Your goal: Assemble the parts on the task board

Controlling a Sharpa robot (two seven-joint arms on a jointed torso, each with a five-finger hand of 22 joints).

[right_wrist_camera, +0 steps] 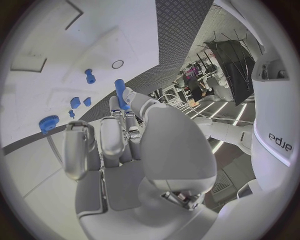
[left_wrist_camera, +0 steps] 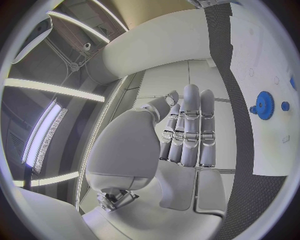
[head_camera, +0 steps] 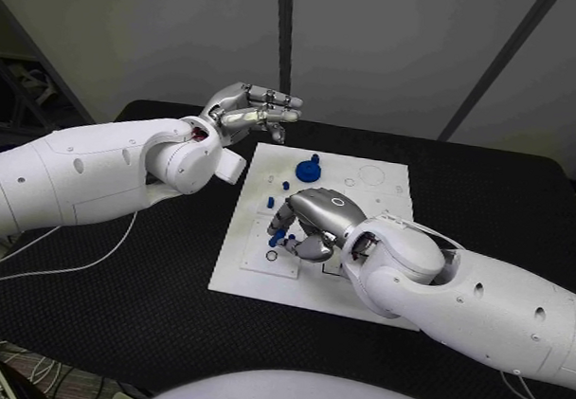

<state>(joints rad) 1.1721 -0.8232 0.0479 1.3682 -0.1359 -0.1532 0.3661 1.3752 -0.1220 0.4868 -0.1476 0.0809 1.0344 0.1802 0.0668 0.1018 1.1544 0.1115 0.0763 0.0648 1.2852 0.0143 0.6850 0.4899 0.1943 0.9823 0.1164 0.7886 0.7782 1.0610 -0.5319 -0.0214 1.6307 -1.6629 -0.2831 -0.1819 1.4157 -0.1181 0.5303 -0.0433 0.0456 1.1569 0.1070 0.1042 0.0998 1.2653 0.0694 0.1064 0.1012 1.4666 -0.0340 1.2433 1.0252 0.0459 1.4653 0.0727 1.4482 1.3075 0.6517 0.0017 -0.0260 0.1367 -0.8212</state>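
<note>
My right hand (head_camera: 316,219) hangs low over the task board (head_camera: 368,293), on the side of it nearest my left arm. Its fingers (right_wrist_camera: 117,137) are curled, and a blue peg (right_wrist_camera: 120,93) is pinched between the thumb and a fingertip; in the right wrist view the peg stands up from that pinch, and in the head view its blue end (head_camera: 277,238) shows just under the hand. The rest of that hand's fingers lie close together, bent toward the board.

My left hand (head_camera: 252,110) is raised off the far corner of the task board, well apart from the parts. Its fingers (left_wrist_camera: 190,130) are straight and pressed side by side, flat, with nothing in them; the thumb lies beside them.

On the task board, beyond my right hand, a blue gear (head_camera: 309,169) sits toward the far edge, with a small blue piece (head_camera: 284,186) just beside it on the far side. In the right wrist view more small blue parts (right_wrist_camera: 80,102) lie on the board near the same blue gear (right_wrist_camera: 48,122), and a short blue pin (right_wrist_camera: 90,76) lies farther out, near a small ring outline (right_wrist_camera: 117,64) marked in the board. The board itself lies in the middle of the black worktop (head_camera: 508,197).
</note>
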